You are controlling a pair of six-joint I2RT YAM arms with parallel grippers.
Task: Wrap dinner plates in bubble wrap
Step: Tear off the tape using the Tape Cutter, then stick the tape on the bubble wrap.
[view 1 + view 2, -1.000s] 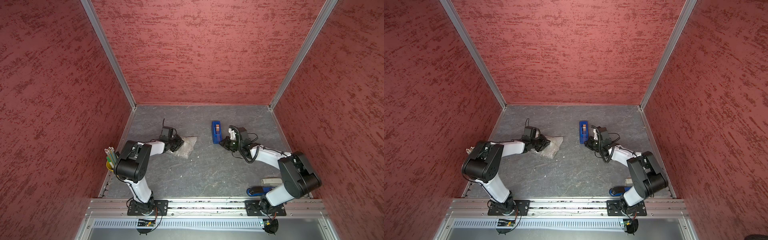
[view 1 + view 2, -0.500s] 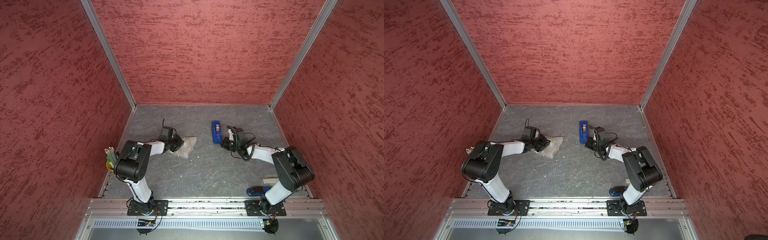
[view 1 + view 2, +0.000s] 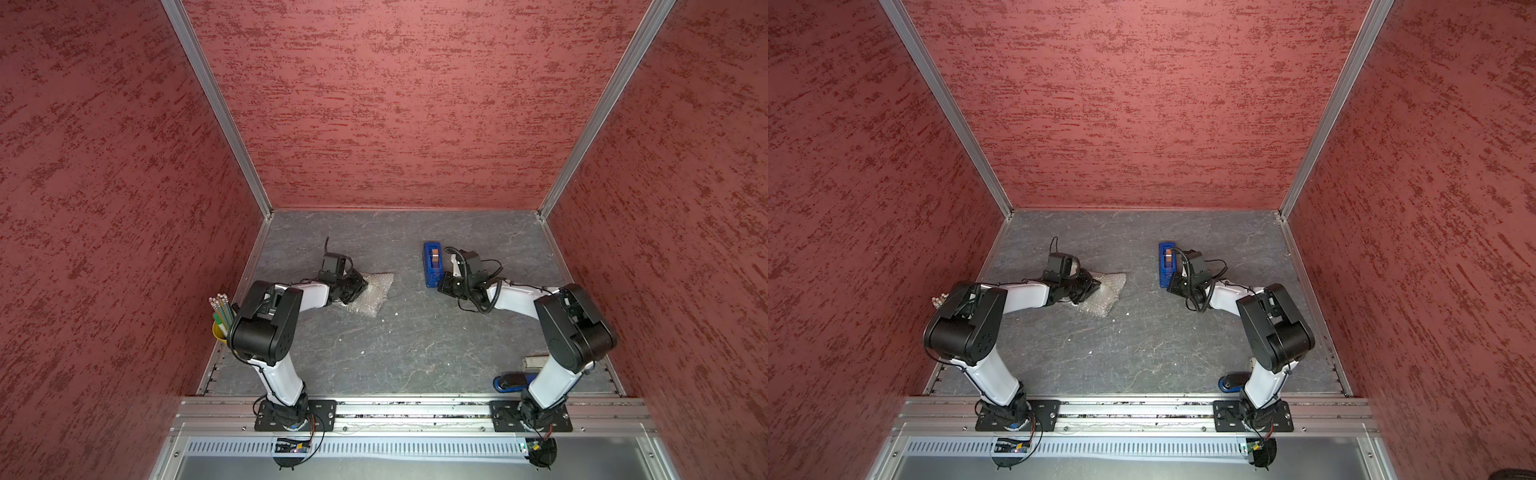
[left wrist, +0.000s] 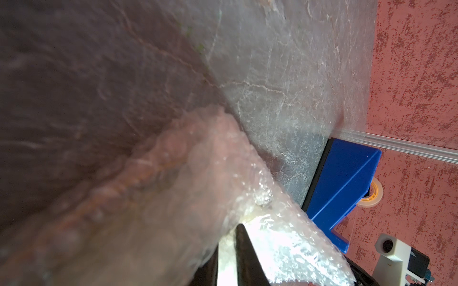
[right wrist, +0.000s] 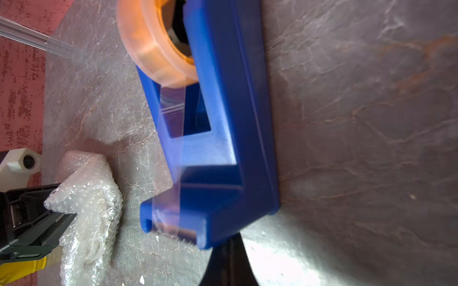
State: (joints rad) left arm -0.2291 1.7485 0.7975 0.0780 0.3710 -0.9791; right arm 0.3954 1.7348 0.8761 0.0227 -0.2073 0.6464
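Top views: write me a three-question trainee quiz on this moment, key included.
1. True or false: the tape dispenser is red.
2. Which gripper clamps the bubble wrap? A) left gripper B) right gripper
3. Fill in: the pencil cup stands beside the ___ arm.
Key: 1 false, it is blue; 2 A; 3 left.

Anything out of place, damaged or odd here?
The clear, whitish bubble wrap sits crumpled in a lopsided bundle pinched by the left end effector; small white flecks dot the grey table beside it.
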